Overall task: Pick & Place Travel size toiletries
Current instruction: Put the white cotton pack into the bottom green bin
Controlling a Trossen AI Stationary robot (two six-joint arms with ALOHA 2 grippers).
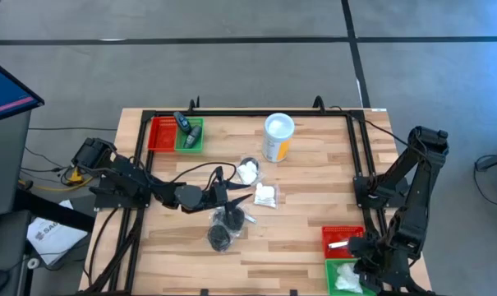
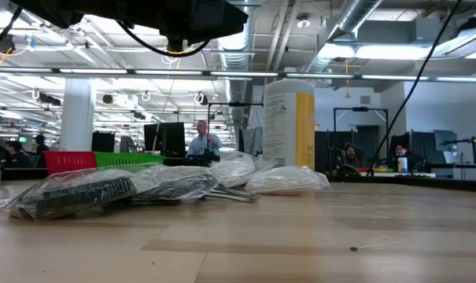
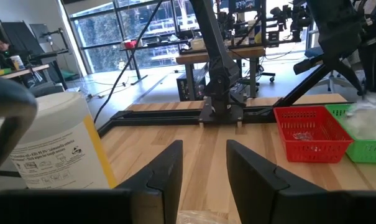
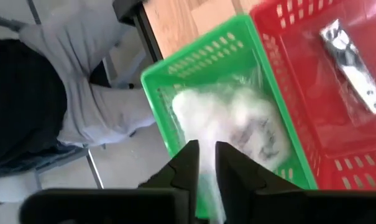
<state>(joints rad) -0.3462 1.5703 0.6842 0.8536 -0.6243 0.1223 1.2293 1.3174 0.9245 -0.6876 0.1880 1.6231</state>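
Note:
My left gripper [image 1: 234,196] is open and hovers over the middle of the table, fingers pointing toward the right edge; it touches nothing. Below and around it lie two dark pucks in clear wrap [image 1: 230,219] [image 1: 220,237] and two white packets [image 1: 248,171] [image 1: 265,196], flat on the wood. In the low view the pucks [image 2: 88,191] lie in front of the packets [image 2: 287,180]. A small dark bottle [image 1: 185,125] lies in the far-left baskets. My right gripper [image 4: 206,168] stands over the green basket [image 4: 194,74] at the near right corner, nearly shut on a white packet [image 4: 237,121]. My right gripper pinches the white packet by a strip of its clear wrap [image 4: 210,186] between the two fingers, coming from above and pointing down. The packet's body lies inside the green basket, below the fingers.
The tall yellow canister with white lid [image 1: 278,137] stands beyond the packets. A red basket [image 4: 337,112] beside the green one holds a silvery tube [image 4: 352,62]. A red and green basket pair [image 1: 176,134] sits at the far left. Black frame rails line the table's edges.

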